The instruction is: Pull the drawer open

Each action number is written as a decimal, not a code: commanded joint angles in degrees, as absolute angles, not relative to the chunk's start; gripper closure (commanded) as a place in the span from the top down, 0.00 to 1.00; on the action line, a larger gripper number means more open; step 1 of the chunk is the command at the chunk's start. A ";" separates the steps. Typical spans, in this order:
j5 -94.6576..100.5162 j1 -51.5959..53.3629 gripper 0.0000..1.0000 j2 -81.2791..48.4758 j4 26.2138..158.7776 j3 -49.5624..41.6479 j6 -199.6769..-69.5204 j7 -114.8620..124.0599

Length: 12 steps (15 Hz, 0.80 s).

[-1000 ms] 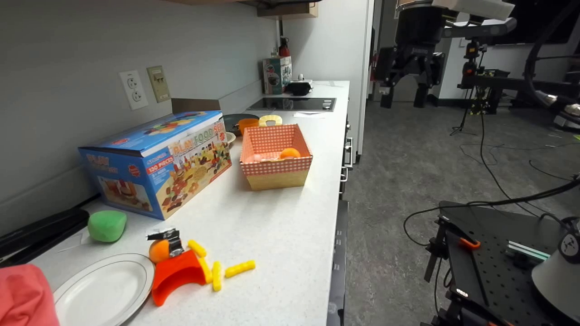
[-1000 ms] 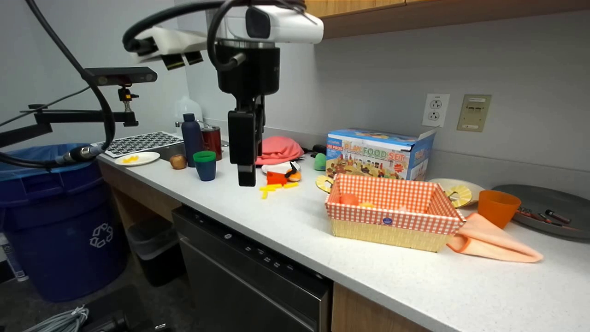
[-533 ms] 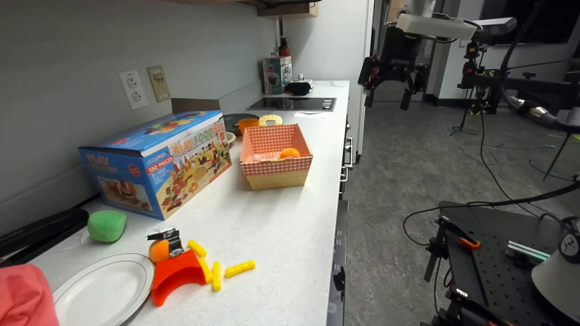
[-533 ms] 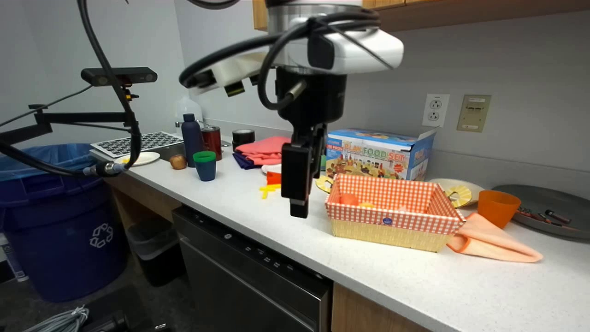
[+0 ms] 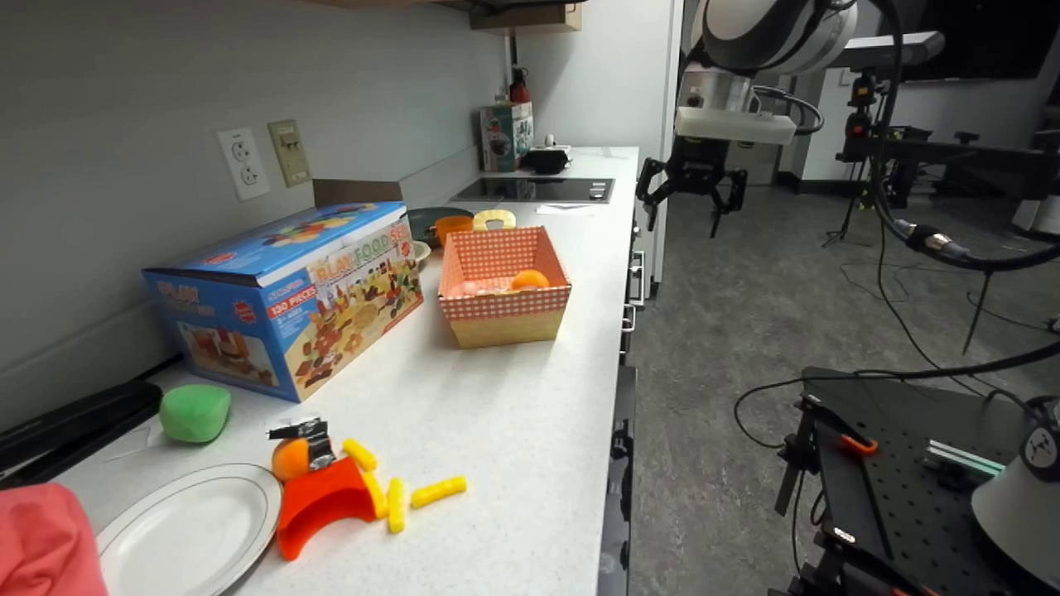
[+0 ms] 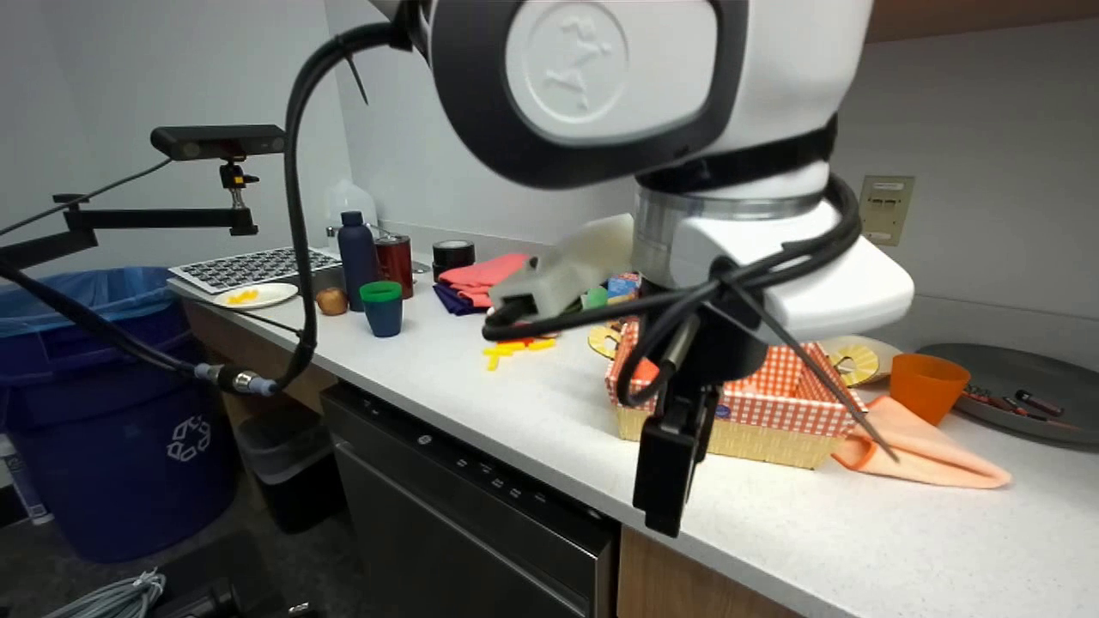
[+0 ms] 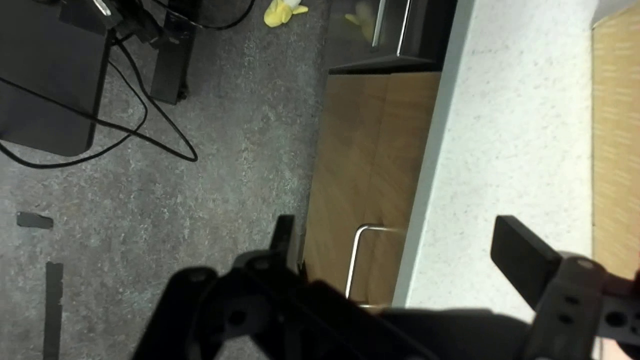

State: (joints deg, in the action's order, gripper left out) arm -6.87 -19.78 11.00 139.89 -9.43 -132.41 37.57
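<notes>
1. Fingers (image 7: pixel 522 257): wide apart, gripping nothing.
2. Drawer (image 7: pixel 400 150): below fingers, apart; apparently shut; likely stiff, moderately heavy.
3. Handle (image 7: pixel 352 260): silvery, below, seen between fingers; probably slippery; best gripped mid-length.

In the wrist view, the black two-fingered tool (image 7: pixel 396 235), cropped below, hides part of the brown wooden drawer front (image 7: pixel 397 155). In an exterior view, the white-and-black robot arm (image 6: pixel 618 94), cut at the top, masks most of the blue cardboard toy box (image 6: pixel 622 287); in an exterior view, the left edge crops a coral-pink cloth (image 5: pixel 45 542).
</notes>
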 commanded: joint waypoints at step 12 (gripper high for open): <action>-7.14 -19.33 1.00 -5.13 134.49 -19.44 -136.02 39.93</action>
